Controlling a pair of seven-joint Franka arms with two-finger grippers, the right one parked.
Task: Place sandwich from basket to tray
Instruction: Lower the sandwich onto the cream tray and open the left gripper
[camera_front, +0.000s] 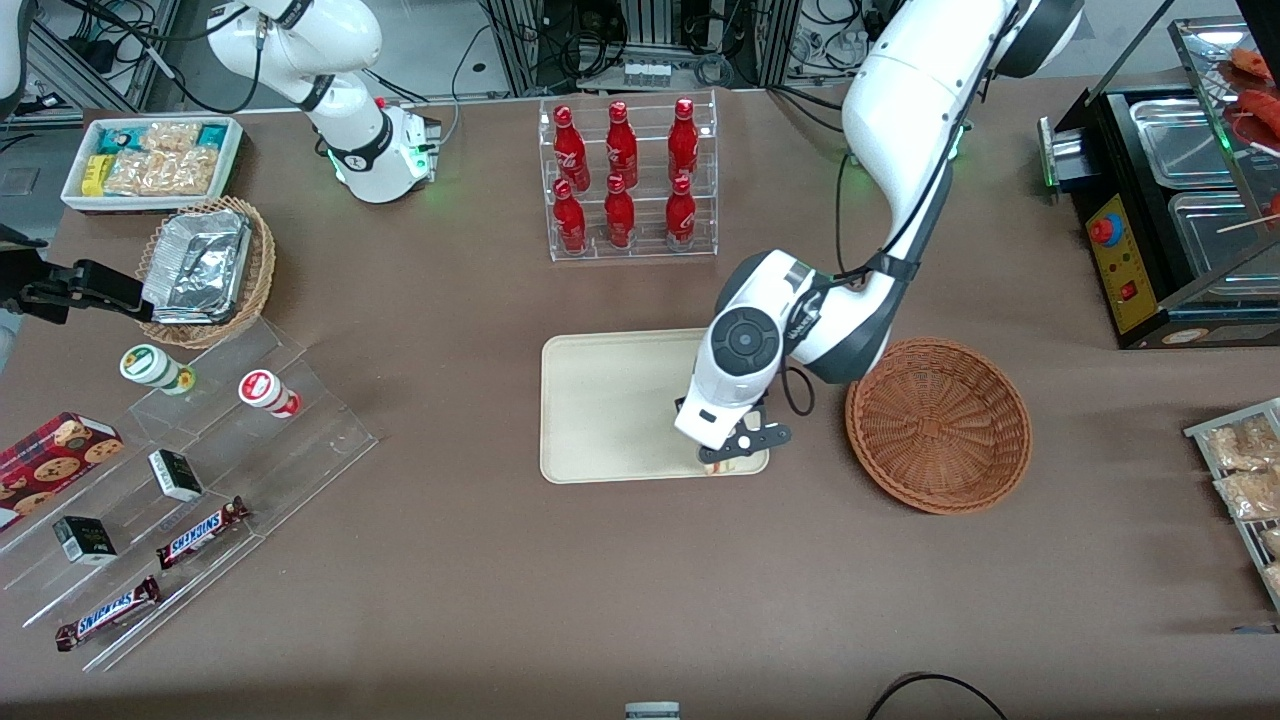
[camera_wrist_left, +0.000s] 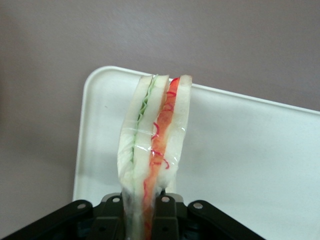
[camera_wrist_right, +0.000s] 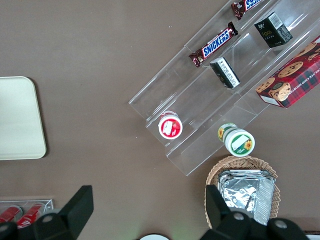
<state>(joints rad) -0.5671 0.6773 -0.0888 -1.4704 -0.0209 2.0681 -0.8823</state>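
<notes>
My gripper (camera_front: 728, 457) hangs over the corner of the cream tray (camera_front: 610, 405) that lies nearest the front camera and the basket. It is shut on the sandwich (camera_wrist_left: 155, 145), a white-bread wedge with green and red filling, held upright on its edge above the tray (camera_wrist_left: 240, 155). In the front view only a sliver of the sandwich (camera_front: 724, 464) shows under the black fingers. The reddish-brown wicker basket (camera_front: 938, 424) stands empty beside the tray, toward the working arm's end of the table.
A clear rack of red bottles (camera_front: 627, 178) stands farther from the front camera than the tray. Toward the parked arm's end are an acrylic stand with snacks (camera_front: 170, 500), a tan basket with foil trays (camera_front: 205, 270) and a white bin (camera_front: 152, 162). A black food warmer (camera_front: 1170, 200) sits at the working arm's end.
</notes>
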